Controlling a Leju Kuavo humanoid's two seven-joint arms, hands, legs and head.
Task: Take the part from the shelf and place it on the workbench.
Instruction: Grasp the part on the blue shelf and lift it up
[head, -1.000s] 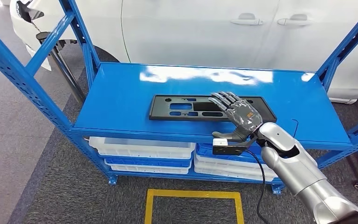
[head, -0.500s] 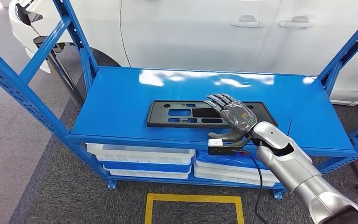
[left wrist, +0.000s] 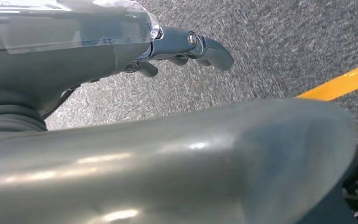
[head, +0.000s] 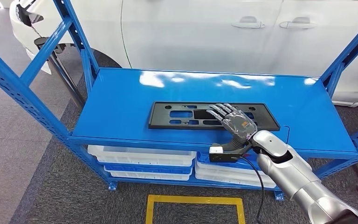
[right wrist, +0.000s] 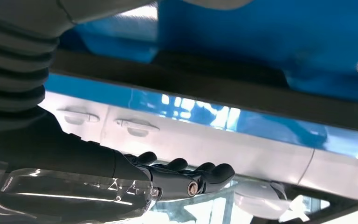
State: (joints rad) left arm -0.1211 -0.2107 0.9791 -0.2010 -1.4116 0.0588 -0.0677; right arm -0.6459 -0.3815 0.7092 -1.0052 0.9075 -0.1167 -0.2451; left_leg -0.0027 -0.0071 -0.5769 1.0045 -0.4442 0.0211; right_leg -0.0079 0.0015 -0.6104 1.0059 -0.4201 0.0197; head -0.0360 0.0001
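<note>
The right hand (head: 235, 122), fingers spread and holding nothing, covers the near edge of the flat black perforated plastic panel (head: 182, 115); the left hand (left wrist: 121, 46) hangs empty, fingers loosely extended.

Right robot hand (head: 235, 125) hides part (head: 182, 114) middle; contact unclear.

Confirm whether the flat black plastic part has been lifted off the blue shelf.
No: the flat black plastic part lies flat on the blue shelf, right hand above it.
</note>
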